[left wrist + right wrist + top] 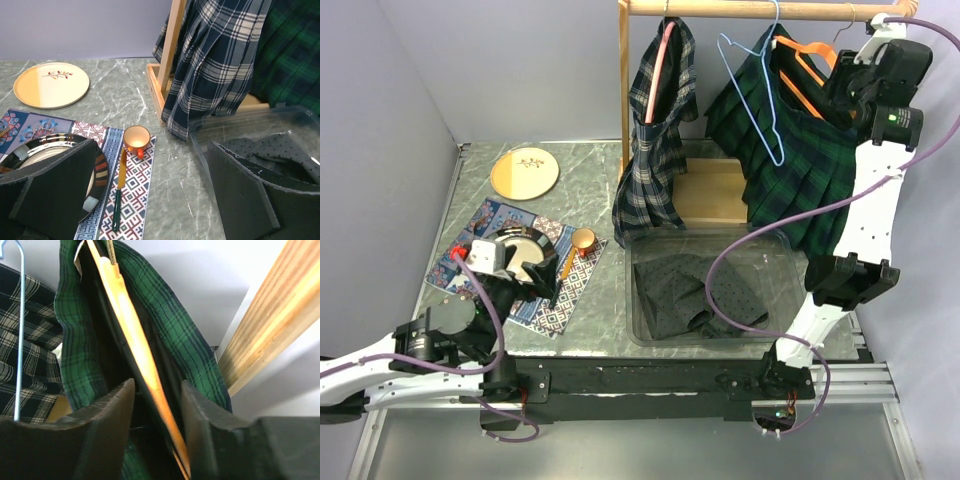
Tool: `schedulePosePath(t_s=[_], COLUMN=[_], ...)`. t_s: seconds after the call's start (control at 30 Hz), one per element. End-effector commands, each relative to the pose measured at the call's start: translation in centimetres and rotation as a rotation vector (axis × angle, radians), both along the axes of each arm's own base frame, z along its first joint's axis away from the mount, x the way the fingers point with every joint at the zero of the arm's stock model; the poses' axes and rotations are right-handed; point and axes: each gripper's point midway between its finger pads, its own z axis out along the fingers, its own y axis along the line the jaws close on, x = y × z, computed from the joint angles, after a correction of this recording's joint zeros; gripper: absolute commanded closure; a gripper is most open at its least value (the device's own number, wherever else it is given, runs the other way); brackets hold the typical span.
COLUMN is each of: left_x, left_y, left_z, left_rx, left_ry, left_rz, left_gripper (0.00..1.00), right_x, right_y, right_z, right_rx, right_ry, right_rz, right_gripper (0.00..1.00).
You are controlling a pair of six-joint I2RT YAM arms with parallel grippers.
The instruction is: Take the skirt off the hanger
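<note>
A round cream plate with a red sprig [525, 172] lies near the far left corner of the grey marbled table [590, 160]. Toward the left edge, a patterned blue-and-white placemat [570, 292] carries a black-rimmed plate [535, 245], a small orange cup [584, 239] and a yellow-bladed, green-handled knife [120, 185]. At the near edge, a clear plastic bin [633, 300] holds dark dotted cloth [680, 285]. Behind it, a wooden rack [623, 90] bears a navy-and-white plaid garment [655, 140] and a bare blue wire hanger [20, 340].
</note>
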Motion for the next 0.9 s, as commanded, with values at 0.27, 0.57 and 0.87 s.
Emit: schedulePosePath(t_s=[0.27, 0.57, 0.87], left_x=[0.3, 0.5, 0.3], left_y=[-1.1, -2.2, -2.0], left_z=[-0.1, -0.2, 0.9], left_rx=[0.025, 0.045, -0.006], left_ry=[-0.006, 0.006, -0.024], left_rz=[0.002, 0.000, -0.023], left_gripper=[0.03, 0.03, 0.03], right_x=[-0.4, -2.2, -4.7], right_y=[1.0, 1.2, 2.4], right_z=[7.3, 12.1, 14.6], right_rx=[-0.038, -0.057, -0.059], right_ry=[-0.257, -0.413, -0.500], right_rz=[0.049, 0.023, 0.033], right_gripper=[0.99, 1.00, 1.00])
